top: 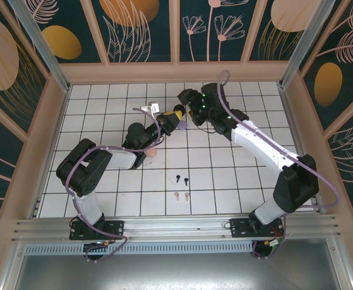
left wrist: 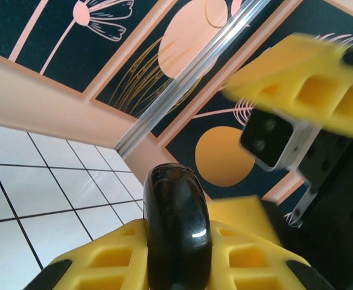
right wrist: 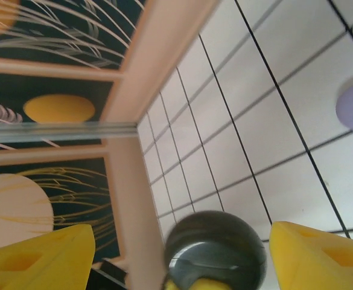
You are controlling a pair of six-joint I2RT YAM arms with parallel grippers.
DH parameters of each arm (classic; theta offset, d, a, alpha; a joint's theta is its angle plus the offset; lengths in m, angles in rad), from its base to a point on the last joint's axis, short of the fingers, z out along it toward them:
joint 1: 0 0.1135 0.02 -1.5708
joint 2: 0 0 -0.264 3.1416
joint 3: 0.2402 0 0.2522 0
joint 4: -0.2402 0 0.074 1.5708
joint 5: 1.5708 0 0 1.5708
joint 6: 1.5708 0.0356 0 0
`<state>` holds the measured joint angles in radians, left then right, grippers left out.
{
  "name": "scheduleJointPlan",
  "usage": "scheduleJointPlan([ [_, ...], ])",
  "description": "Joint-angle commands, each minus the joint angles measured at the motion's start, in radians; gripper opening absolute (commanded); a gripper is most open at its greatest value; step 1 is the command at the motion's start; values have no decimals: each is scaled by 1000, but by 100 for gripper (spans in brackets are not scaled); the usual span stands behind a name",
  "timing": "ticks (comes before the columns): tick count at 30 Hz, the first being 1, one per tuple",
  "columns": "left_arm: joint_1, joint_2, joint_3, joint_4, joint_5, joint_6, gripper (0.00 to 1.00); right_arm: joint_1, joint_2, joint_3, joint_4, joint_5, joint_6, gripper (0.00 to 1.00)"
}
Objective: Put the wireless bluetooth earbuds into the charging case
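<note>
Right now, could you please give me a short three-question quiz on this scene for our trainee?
1. True or false: the left pincer grips a black charging case.
2. How does the right pincer stand? A: open. B: shut on an earbud. C: shut on a pink case.
3. What colour is the earbud pair lowest in the top view?
Key: 1 true; 2 A; 3 pink.
</note>
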<state>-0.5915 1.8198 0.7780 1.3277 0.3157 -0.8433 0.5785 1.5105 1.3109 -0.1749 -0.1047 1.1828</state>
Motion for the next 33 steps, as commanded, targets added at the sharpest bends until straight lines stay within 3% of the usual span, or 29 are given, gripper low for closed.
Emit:
scheduleJointPlan([
  [1, -4, -15, 3, -19, 53, 3, 0, -26, -130, -64, 14, 19, -125, 76],
  [9, 10, -77, 53, -195, 265, 97, 0, -212, -338, -350, 128, -192, -570, 76],
  [15, 11, -98, 135, -325, 448, 140, 0, -244, -407, -491, 200, -375, -810, 76],
  [22, 11, -100, 174, -392, 540, 154, 0, -245, -381, -526, 262, -512, -853, 73],
  [33, 10, -100, 189, -407, 561, 158, 0, -233, -343, -495, 294, -530, -833, 71],
])
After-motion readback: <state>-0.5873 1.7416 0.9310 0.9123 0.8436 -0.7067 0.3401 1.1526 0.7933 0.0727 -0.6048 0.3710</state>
